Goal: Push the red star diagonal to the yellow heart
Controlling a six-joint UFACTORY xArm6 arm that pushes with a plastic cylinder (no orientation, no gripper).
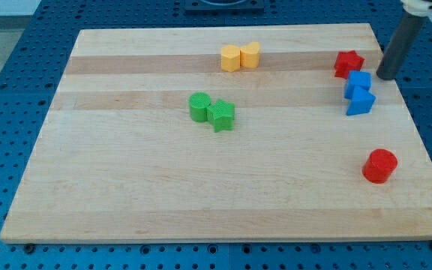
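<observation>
While the pale wooden board that serves as the surface (126, 187) is lying flat on a blue perforated metal base (21, 45), its grain is running in long lengthwise bands of lighter and darker maple tone. Nearest the view's bottom, a glossy red cylinder block (379, 166) is standing alone near the view's right edge, well apart from everything else. Farther up, around the middle of the board, a green cylinder block (199, 106) with a ribbed top is sitting just to the left of a green star block (221, 115), the two touching. Off at the right, two blue blocks are pressing against each other: a blue wedge-like block (360, 102) below and a blue cube-like block (358, 82) above it; their exact shapes are hard to tell.

The red star block (348, 64) is lying just above the blue pair, touching or nearly touching the upper one, near the view's top right. Well to its left, along the far band of the board, a yellow hexagon-like block (231, 58) is sitting against a rounder yellow block (250, 54), which appears to be the heart.

The arm is carrying no gripper, so there are no jaws to be wide or narrow; instead a smooth dark cylindrical rod is slanting down, and my tip (385, 77) is resting just to the right of the red star, with a small gap between them.
</observation>
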